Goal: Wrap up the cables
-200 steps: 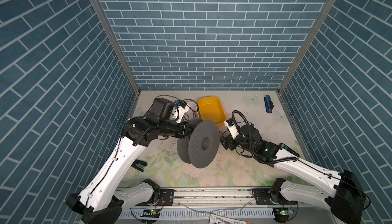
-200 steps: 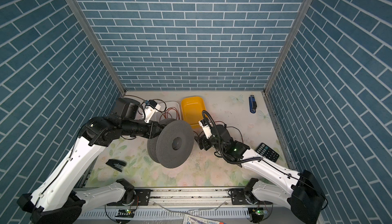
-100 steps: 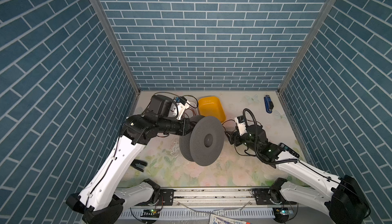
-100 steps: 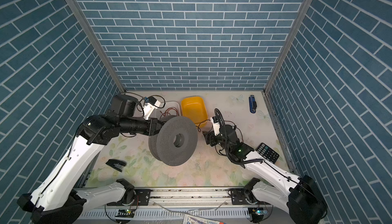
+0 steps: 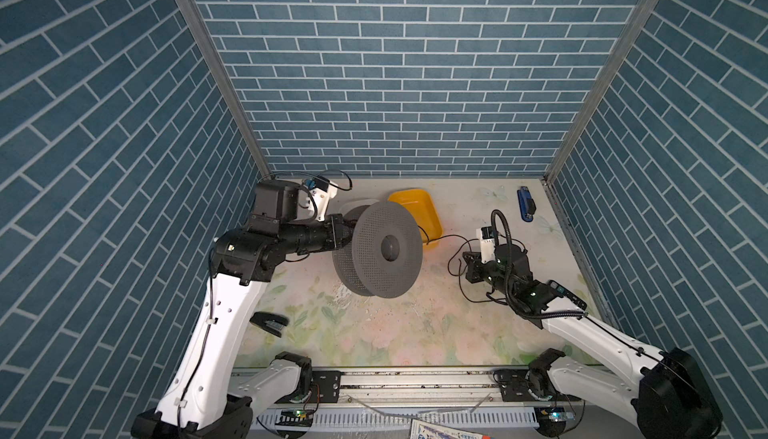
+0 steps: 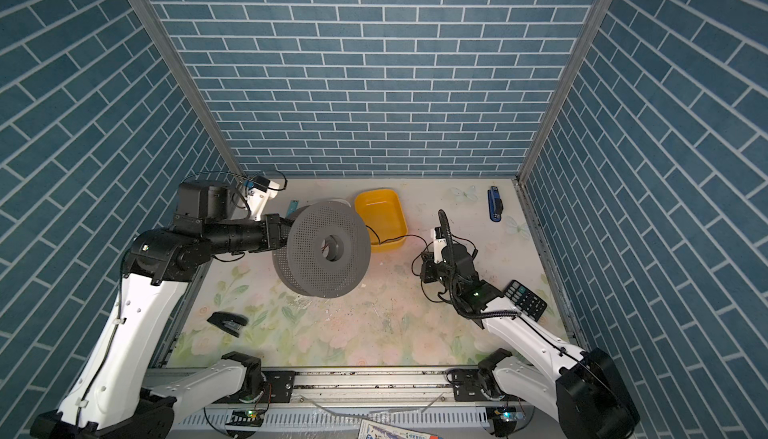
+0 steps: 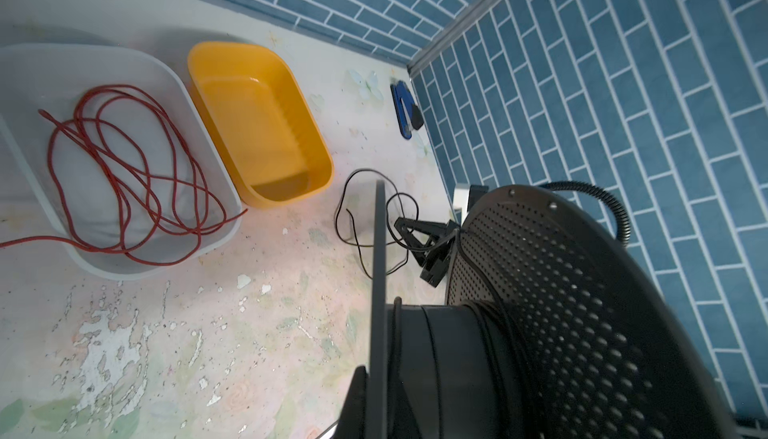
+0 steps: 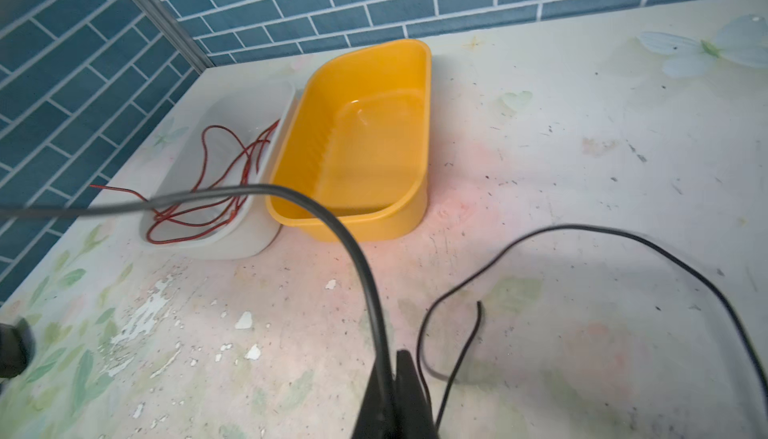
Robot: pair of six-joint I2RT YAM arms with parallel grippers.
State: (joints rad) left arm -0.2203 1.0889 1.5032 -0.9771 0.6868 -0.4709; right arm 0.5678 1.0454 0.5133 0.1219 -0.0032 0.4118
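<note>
A grey perforated spool (image 5: 386,250) (image 6: 328,250) hangs above the table, held by its rear flange in my left gripper (image 5: 347,234), which is shut. In the left wrist view the flange (image 7: 380,291) stands edge-on between the fingers, and turns of the thin black cable (image 7: 496,320) lie on the hub. The cable (image 5: 444,236) (image 6: 399,236) runs from the spool to my right gripper (image 5: 469,264) (image 6: 426,268). The right gripper (image 8: 392,374) is shut on the cable (image 8: 357,258), and loose loops lie on the table beside it.
A yellow tub (image 5: 419,208) stands behind the spool, next to a white tray (image 7: 199,125) holding a red wire (image 7: 124,146). A blue stapler (image 5: 525,204) lies at the back right, a black stapler (image 5: 270,324) at the front left, and a calculator (image 6: 525,300) under the right arm.
My right gripper has moved right, away from the spool, and shut on the black cable. The left arm has carried the spool slightly back and to the left.
</note>
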